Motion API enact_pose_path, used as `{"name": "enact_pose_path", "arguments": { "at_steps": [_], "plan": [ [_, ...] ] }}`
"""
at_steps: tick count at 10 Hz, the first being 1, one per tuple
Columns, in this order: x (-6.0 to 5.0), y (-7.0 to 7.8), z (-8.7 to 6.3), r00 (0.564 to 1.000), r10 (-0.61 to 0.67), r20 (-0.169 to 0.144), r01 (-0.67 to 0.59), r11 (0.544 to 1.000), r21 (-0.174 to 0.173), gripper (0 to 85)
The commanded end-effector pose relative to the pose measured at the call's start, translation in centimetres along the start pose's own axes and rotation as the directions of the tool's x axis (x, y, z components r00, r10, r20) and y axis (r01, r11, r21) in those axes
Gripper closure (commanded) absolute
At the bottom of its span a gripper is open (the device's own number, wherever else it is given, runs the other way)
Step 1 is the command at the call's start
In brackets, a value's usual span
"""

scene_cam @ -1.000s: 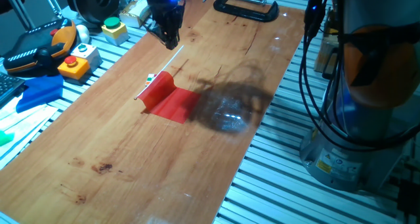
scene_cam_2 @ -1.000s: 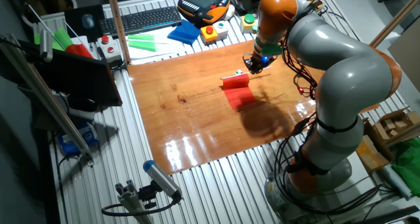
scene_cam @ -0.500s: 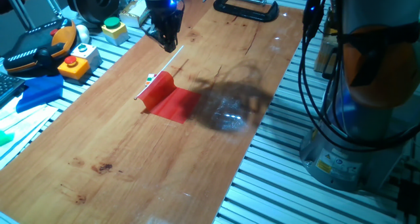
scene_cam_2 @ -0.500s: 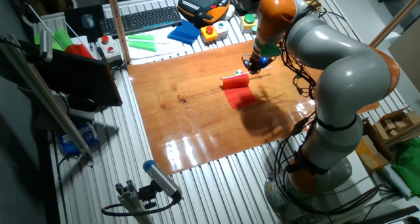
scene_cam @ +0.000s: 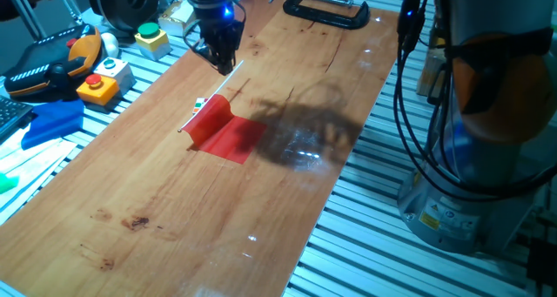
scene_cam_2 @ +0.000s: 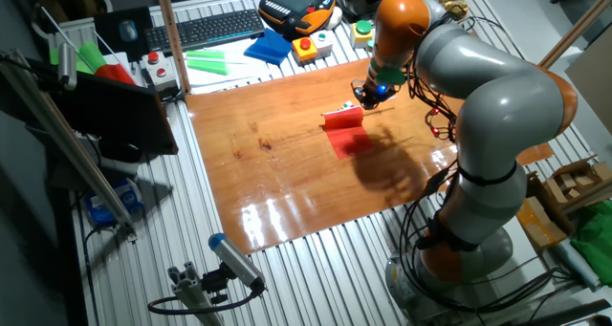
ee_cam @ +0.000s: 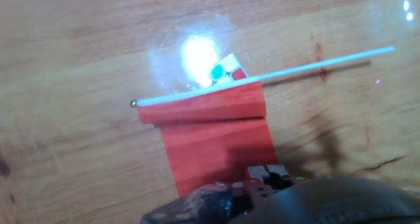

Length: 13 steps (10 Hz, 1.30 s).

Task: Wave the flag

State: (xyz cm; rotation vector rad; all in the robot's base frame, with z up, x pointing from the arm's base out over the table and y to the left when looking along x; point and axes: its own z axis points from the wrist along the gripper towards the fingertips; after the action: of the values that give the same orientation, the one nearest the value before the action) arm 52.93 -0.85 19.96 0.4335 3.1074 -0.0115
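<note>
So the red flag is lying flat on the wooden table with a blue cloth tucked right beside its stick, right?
Not quite. The flag does not lie flat on the wooden table, and the hand view shows a small multicoloured cube beside its stick. The blue cloth lies off the board.

Red flag [scene_cam: 224,133] draped over cube on table, cloth part folded.

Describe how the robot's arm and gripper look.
The arm is built of bulky rounded grey segments with orange joint bands. Black cables run along its outside. The gripper is small, black and angular, with a blue light glowing just above it.
</note>
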Motion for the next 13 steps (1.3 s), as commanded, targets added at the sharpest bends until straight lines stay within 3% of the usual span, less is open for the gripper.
{"name": "enact_pose_path", "arguments": {
  "at_steps": [1, 3, 6, 8, 11, 13],
  "plan": [
    [-0.2, -0.1, -0.1, 1.000, 0.009, 0.007, -0.009, 1.000, 0.022, 84.3],
    [-0.8, -0.5, 0.0, 1.000, -0.005, -0.007, 0.005, 1.000, -0.003, 84.3],
    [-1.1, -0.4, 0.3, 1.000, 0.011, 0.010, -0.011, 1.000, -0.006, 84.3],
    [-1.7, -0.6, 0.0, 0.997, 0.083, -0.002, -0.083, 0.996, -0.024, 84.3],
    [-2.9, -1.4, 0.9, 0.967, 0.256, -0.018, -0.256, 0.966, -0.034, 84.3],
    [-3.2, -1.8, 1.1, 0.942, 0.335, -0.013, -0.335, 0.942, -0.027, 84.3]
  ]
}}
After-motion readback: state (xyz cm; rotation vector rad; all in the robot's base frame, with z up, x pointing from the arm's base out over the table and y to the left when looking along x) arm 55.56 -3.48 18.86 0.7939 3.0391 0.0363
